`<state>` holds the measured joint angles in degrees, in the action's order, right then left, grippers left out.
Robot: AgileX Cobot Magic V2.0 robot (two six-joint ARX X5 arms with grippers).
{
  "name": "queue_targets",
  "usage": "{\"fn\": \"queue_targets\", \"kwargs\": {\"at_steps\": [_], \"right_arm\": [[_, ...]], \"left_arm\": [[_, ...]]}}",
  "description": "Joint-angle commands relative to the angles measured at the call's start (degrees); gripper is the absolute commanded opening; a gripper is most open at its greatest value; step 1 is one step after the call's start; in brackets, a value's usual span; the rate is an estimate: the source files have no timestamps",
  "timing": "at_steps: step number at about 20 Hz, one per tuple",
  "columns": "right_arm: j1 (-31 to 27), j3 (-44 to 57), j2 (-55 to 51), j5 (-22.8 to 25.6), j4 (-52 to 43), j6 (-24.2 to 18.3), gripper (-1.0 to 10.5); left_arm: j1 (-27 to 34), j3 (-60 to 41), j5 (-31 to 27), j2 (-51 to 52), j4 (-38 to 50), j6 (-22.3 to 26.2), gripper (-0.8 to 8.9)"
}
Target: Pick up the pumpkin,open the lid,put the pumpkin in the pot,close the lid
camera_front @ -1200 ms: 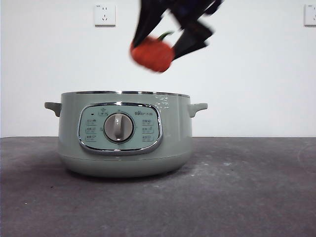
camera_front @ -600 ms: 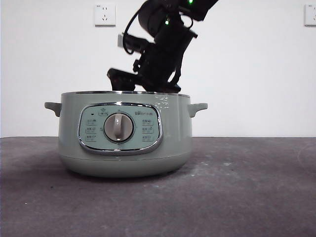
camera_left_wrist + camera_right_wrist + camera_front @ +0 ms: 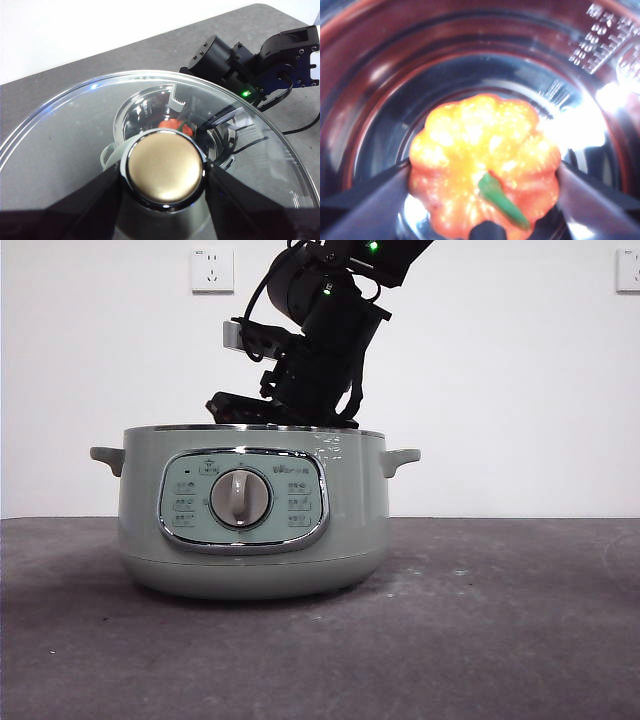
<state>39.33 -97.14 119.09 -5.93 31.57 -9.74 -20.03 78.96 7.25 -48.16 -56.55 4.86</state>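
Observation:
The sage-green pot (image 3: 250,510) stands open on the dark table. My right arm (image 3: 320,340) reaches down past its rim, so the front view hides the gripper tip. In the right wrist view the right gripper (image 3: 485,185) is opening around the orange ribbed pumpkin (image 3: 480,155), low inside the shiny pot bowl (image 3: 470,45). My left gripper (image 3: 165,172) is shut on the lid's round knob (image 3: 165,167) and holds the glass lid (image 3: 65,135) up over the pot. Through the glass the pumpkin (image 3: 172,124) shows as a red spot inside the pot (image 3: 145,107).
A white wall with a socket (image 3: 212,270) at upper left and another (image 3: 628,270) at upper right stands behind the table. Dark grey tabletop (image 3: 500,620) spreads in front of and to the right of the pot.
The right arm has come down from above the pot with the pumpkin. The pumpkin, seen above the rim a second ago, is now below it and hidden in the front view.

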Motion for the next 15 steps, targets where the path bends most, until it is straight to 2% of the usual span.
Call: {"fn": "queue_targets", "kwargs": {"at_steps": [1,3,6,9,11,15], "right_arm": [[0.46,0.44,0.76,0.37,0.61,0.00,6.3],[0.44,0.42,-1.36,0.63,0.48,0.37,6.3],[0.42,0.42,-9.03,4.96,0.70,0.46,6.3],[-0.72,0.42,-21.86,10.60,4.44,3.04,6.3],[-1.64,0.42,-29.53,12.33,8.24,4.66,6.3],[-2.58,0.42,-41.16,12.33,13.66,5.20,6.3]], "left_arm": [[0.13,0.31,0.44,0.81,2.40,-0.37,-0.08],[0.13,0.31,0.48,0.79,2.45,-0.37,-0.08],[0.13,0.31,0.68,0.11,3.30,-0.37,-0.08],[0.13,0.28,2.49,-3.45,5.95,-0.33,-0.09],[0.11,0.28,4.59,-6.80,8.76,-0.31,-0.08],[-0.59,0.28,5.22,-14.21,14.82,-0.24,-0.08]]}}
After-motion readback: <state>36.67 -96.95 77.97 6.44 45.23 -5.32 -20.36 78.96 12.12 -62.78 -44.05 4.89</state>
